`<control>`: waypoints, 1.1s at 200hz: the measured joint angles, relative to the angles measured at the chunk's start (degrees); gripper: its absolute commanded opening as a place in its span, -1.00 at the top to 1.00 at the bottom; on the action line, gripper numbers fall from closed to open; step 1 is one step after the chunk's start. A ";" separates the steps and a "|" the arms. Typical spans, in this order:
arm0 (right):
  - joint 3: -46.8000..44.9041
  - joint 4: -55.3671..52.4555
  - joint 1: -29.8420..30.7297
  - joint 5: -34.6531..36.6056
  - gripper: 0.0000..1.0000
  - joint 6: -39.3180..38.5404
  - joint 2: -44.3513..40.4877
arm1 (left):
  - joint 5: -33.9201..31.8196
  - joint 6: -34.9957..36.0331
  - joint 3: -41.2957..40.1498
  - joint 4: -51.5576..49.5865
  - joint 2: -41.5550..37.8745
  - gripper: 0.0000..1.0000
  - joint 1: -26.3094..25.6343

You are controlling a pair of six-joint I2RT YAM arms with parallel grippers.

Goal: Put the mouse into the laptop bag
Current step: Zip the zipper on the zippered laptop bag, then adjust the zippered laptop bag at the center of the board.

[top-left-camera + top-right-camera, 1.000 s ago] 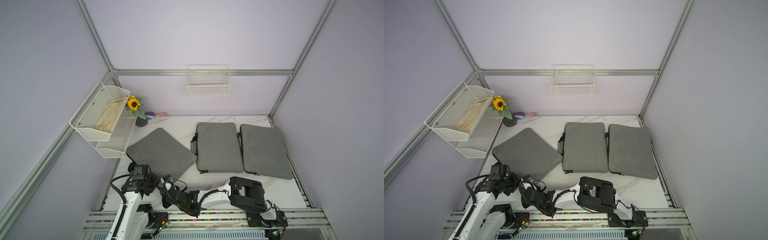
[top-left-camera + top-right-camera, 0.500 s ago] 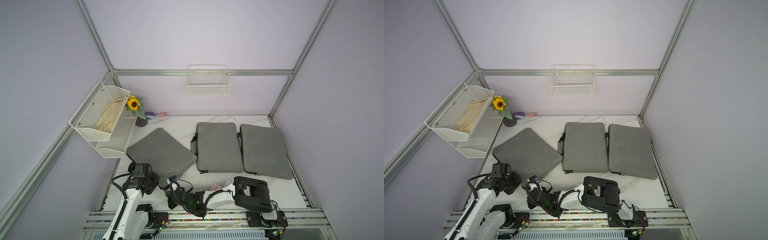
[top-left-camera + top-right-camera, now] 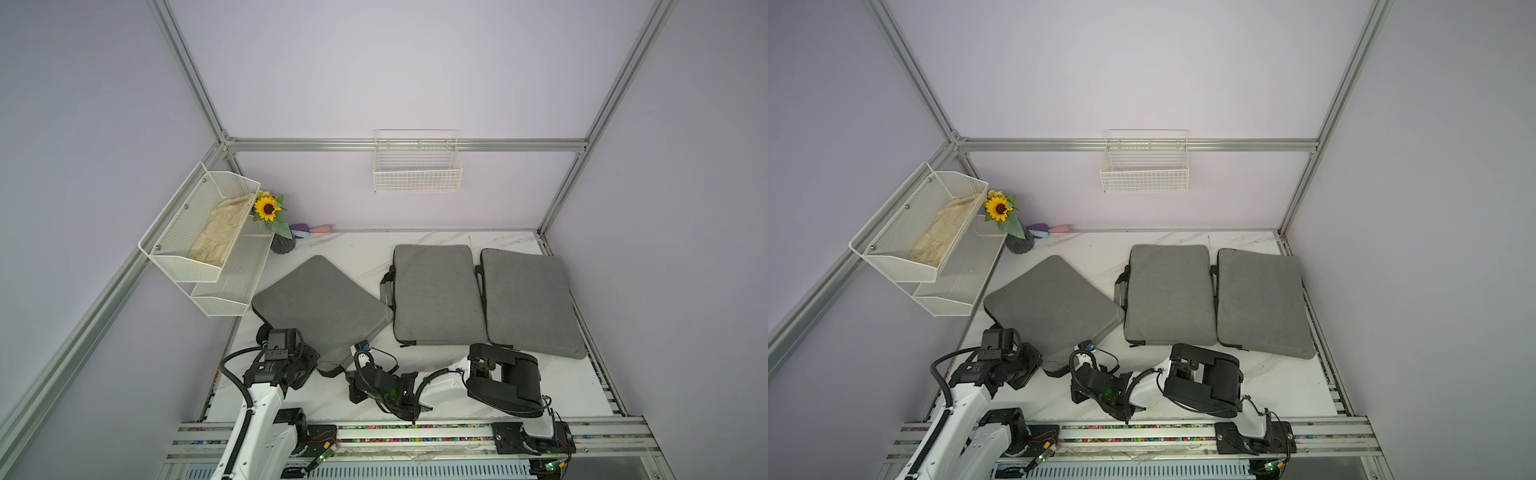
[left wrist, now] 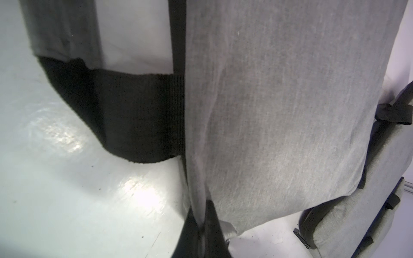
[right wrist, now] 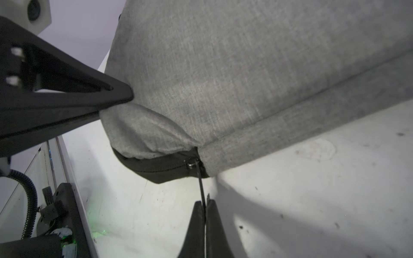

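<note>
laptop bag (image 3: 320, 303), soft and floppy (corner buckles easily), lies near-left on the table (image 3: 357, 249), left hand (image 4: 201, 217) clamped on its corner fabric, right hand (image 5: 205, 208) clamped on the thin, slip-prone zipper pull (image 5: 199, 178); mouse not clearly in view.

Left hand (image 4: 202, 225) and right hand (image 5: 204, 214), both clamped tight, sit low, close together.

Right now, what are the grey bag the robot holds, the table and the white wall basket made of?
Grey bag: woven fabric, matte; fine threads show and it creases softly. Table: looks like white marble or a marble-print top, glossy; grey veins, shiny reflections. Basket: probably white-coated metal wire; thin grid you can see through.
</note>
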 measured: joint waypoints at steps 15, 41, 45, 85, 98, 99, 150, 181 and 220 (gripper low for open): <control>0.02 0.04 -0.42 -0.28 0.85 -0.13 -0.02 | -0.07 0.00 0.00 -0.02 -0.61 1.00 -0.04; -0.92 -1.75 -1.36 2.80 -0.12 -0.81 -1.46 | -1.73 0.04 0.00 -0.96 -1.66 1.00 0.04; -1.31 -2.32 -1.73 3.72 -0.19 -0.98 -2.16 | -2.16 0.04 0.00 -1.22 -1.79 1.00 0.07; -2.73 -7.04 -6.23 8.35 -0.56 -4.94 -10.88 | -4.76 0.09 -0.26 -2.34 -2.27 1.00 0.07; 0.31 -8.04 -8.24 8.22 -0.72 -6.97 -11.06 | -5.68 0.15 -0.26 -2.95 -2.54 1.00 0.07; 0.55 -8.11 -8.41 8.13 -0.73 -6.97 -10.97 | -5.73 0.15 -0.26 -2.97 -2.56 1.00 0.07; 20.13 -11.93 -20.63 3.78 -0.82 -12.37 2.64 | -7.43 1.07 -1.22 -3.67 -3.93 1.00 0.07; 29.22 -15.93 -27.19 -1.40 -0.83 -14.51 12.68 | -8.28 1.09 -1.22 -4.52 -4.15 0.99 0.07; 33.35 -17.16 -29.31 -8.50 -0.61 -16.70 16.61 | -8.44 1.11 -1.22 -4.48 -4.02 0.90 0.07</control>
